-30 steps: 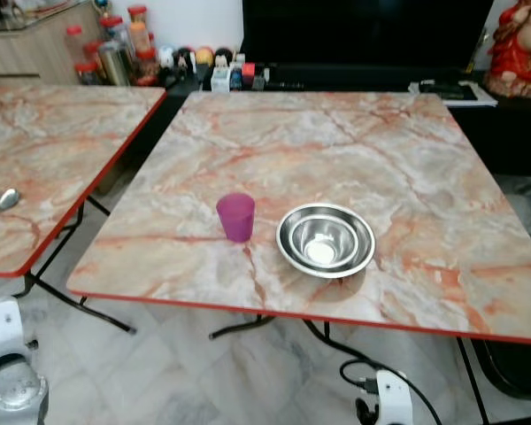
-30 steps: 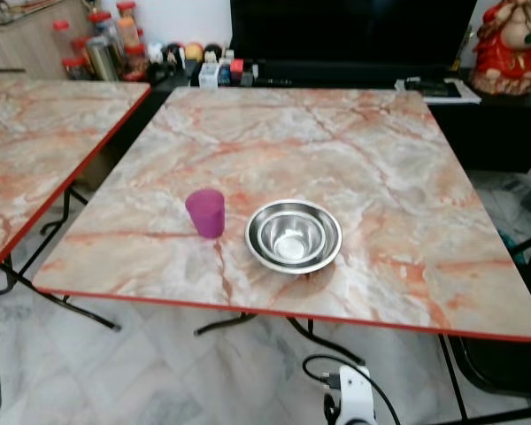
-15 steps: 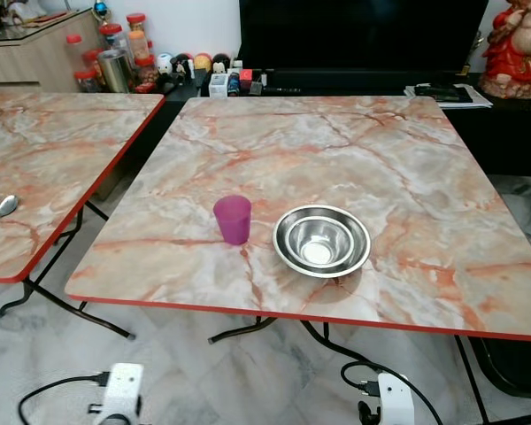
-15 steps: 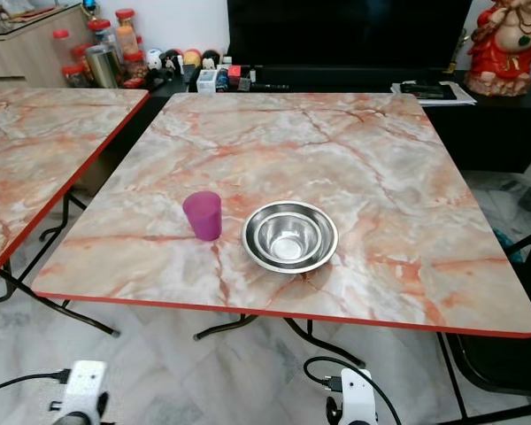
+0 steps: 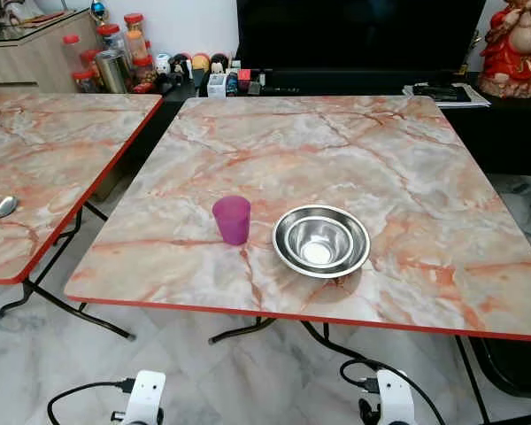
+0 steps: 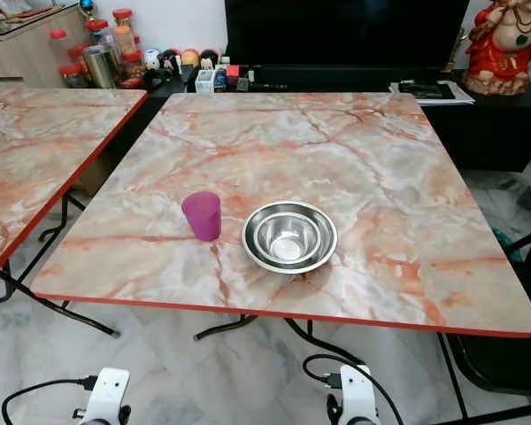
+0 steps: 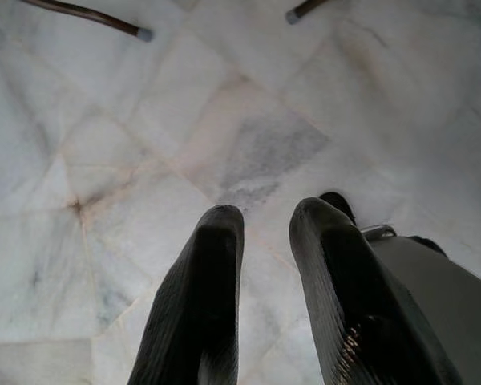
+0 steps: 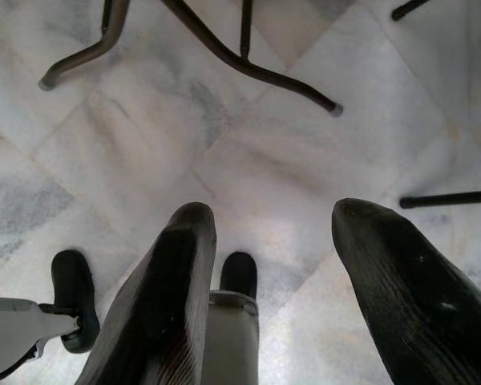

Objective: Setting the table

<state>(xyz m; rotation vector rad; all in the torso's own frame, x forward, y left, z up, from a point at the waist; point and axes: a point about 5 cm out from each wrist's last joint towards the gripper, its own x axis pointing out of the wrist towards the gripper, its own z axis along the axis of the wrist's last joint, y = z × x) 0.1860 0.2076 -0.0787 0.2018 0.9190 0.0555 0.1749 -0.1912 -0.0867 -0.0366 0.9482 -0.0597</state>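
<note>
The cup and bowl are left unmoved on the table; both grippers, left and right, are held open, empty, above the floor.

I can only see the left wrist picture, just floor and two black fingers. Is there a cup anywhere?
Observer: Yes, a purple cup stands upright on the marble table.
Operator: Is anything next to it?
Observer: A shiny steel bowl sits beside it, apart from it, with a smaller bowl nested inside.
Operator: What is the other hand doing?
Observer: The right hand hangs open over the floor, holding nothing.
Operator: Any spoons?
Observer: One spoon lies on the neighbouring table to the left.
</note>
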